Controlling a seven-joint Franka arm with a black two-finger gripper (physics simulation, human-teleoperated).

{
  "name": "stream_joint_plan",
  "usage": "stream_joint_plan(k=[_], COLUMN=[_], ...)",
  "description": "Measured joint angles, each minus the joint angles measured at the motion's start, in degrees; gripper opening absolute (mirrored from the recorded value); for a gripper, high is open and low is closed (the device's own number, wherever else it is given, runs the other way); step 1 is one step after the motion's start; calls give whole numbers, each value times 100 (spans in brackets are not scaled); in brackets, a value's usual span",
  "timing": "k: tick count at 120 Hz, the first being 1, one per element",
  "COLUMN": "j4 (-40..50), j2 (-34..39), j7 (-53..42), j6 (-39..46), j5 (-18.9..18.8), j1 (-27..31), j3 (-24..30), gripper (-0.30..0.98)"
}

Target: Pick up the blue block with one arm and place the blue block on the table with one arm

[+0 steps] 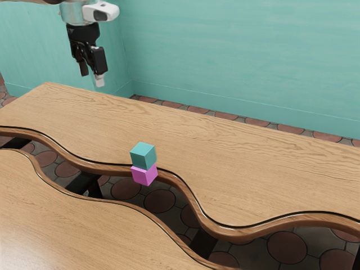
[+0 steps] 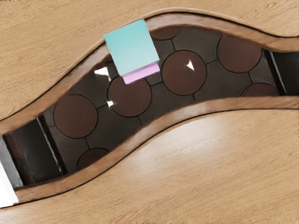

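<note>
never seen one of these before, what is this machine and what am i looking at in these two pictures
It's one robot arm in a computer simulation, with a black two-fingered pincer at its end. The exterior view comes from a camera beside the arm; the wrist view looks down from a camera on its hand. Below are two wooden tops, a farther one and a nearer one, with a wavy gap between them showing the tiled floor. At the farther top's edge, a blue-green block sits on a pink block. The pincer is open and holds nothing.
</note>
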State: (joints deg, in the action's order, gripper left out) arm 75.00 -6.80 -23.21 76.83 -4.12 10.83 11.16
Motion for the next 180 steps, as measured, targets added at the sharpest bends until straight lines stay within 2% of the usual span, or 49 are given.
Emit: stream_joint_plan(k=[30, 44, 50, 54, 59, 65, 68, 76, 92, 100, 116, 129, 138, 165, 180], j4=[-36, -1, 734, 1828, 3437, 5086, 5628, 6307, 6730, 6803, 6737, 6398, 6121, 4171, 3458], j2=[78, 1550, 2327, 3305, 4273, 4812, 4881, 4946, 4971, 4657, 3202, 2563, 2262, 224, -509], j7=[-672, -651, -408, -236, -35, 187, 293, 573, 1354, 1691, 2307, 2704, 2801, 2811, 2797], j6=[-106, -660, -931, -957, -780, -309, -59, 485, 1216, 1784, 3060, 3714, 4001, 4415, 4509], j5=[5, 74, 120, 144, 208, 276, 330, 489, 671, 705, 774, 594, 481, 235, -19], j1=[46, 197, 117, 282, 395, 418, 627, 1110, 1048, 1052, 1204, 1280, 1290, 1186, 952], j3=[16, 152, 238, 179, -151, -378, -321, -6, 343, 422, 455, 466, 466, 486, 492], gripper=[68, 69, 68, 68, 69, 69, 69, 69, 69, 69, 69, 69, 69, 69, 69])
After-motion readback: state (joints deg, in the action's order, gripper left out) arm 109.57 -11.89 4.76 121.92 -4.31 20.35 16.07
